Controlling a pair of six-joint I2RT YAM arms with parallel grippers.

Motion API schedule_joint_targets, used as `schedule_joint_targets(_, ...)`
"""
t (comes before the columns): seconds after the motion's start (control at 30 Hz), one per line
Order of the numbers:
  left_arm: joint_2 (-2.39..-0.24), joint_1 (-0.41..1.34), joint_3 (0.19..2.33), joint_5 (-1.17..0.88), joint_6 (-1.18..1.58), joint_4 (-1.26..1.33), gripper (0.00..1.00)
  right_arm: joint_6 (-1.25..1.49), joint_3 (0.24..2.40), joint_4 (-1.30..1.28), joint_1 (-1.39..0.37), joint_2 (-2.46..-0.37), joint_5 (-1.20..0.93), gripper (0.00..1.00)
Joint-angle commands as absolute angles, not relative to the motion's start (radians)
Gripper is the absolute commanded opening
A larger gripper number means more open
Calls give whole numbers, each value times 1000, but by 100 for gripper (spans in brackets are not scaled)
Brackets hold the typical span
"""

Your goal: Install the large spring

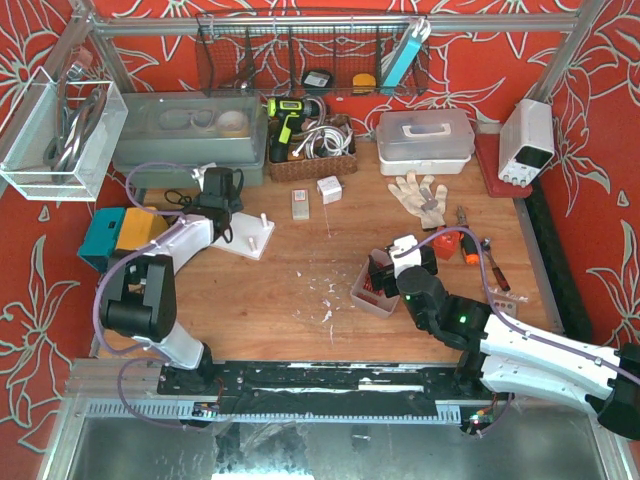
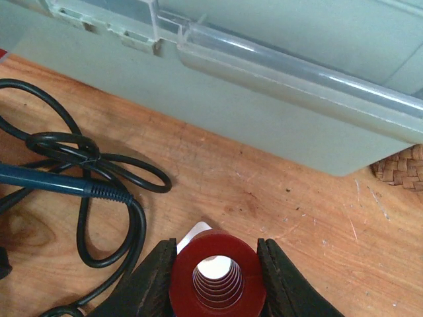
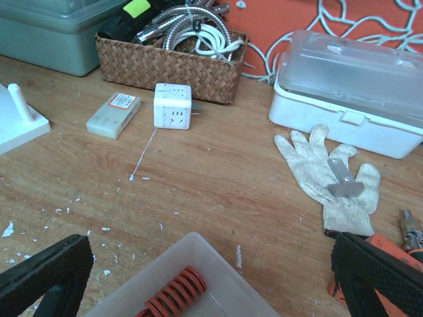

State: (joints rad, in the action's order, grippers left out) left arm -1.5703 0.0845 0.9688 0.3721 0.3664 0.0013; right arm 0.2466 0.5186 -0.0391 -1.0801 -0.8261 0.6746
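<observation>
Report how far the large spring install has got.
Done: the left pincer is shut on the large red spring, so it is picked up. In hand: that arm holds it by the white peg base. Left: seating it; two pegs stand bare. The right pincer is open above a tray with a smaller spring.
</observation>
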Motion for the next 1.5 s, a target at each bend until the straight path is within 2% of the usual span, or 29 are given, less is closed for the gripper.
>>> schedule_joint_targets(0.0,-1591,71,996,370,366,42,0,255,525,-24,-1075,-824,681,99)
schedule_joint_targets(0.27,-1633,56,1000,352,356,66,0,252,525,-24,-1072,-819,670,99)
schedule_joint_targets(0.37,-1656,52,1002,339,351,78,8,250,524,-24,-1072,-821,672,99)
schedule_joint_targets(0.5,-1687,50,1016,321,350,72,12,247,522,-17,-1071,-822,672,99)
schedule_joint_targets(0.57,-1698,49,1025,317,351,64,19,247,523,-16,-1069,-829,667,99)
schedule_joint_targets(0.67,-1709,48,1039,307,351,46,36,247,524,-15,-1069,-839,664,99)
schedule_joint_targets(0.83,-1694,49,1050,290,356,21,56,260,529,-16,-1068,-851,665,99)
schedule_joint_targets(1.03,-1621,49,1044,273,398,-24,73,322,538,-36,-1053,-866,679,99)
schedule_joint_targets(1.17,-1519,51,967,150,406,43,83,427,571,-105,-1009,-897,631,98)
schedule_joint_targets(1.27,-1411,56,849,32,428,150,98,504,611,-178,-959,-931,557,97)
schedule_joint_targets(1.47,-1201,107,629,-145,482,304,100,687,666,-329,-821,-1033,320,93)
